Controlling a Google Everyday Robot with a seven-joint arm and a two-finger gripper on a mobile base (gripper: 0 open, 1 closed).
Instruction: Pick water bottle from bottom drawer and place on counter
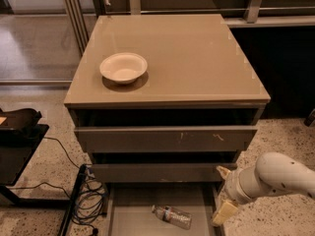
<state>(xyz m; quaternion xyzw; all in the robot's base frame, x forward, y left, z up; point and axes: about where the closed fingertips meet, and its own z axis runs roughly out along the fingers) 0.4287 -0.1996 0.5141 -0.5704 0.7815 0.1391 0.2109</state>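
Observation:
The water bottle (172,216) lies on its side on the grey floor of the pulled-out bottom drawer (133,215), cap toward the left. The glossy beige counter (187,58) tops the cabinet. My gripper (223,195) sits at the end of the white arm, low on the right, next to the bottom drawer's right edge and right of the bottle, apart from it. Two cream fingertips (225,212) show with a wide gap between them, and they hold nothing.
A white bowl (123,67) stands on the counter's left part. Two taller drawers (165,139) stick out slightly above the bottom one. A black stand (19,136) and cables (88,200) are on the floor at left. A dark wall flanks the cabinet's right.

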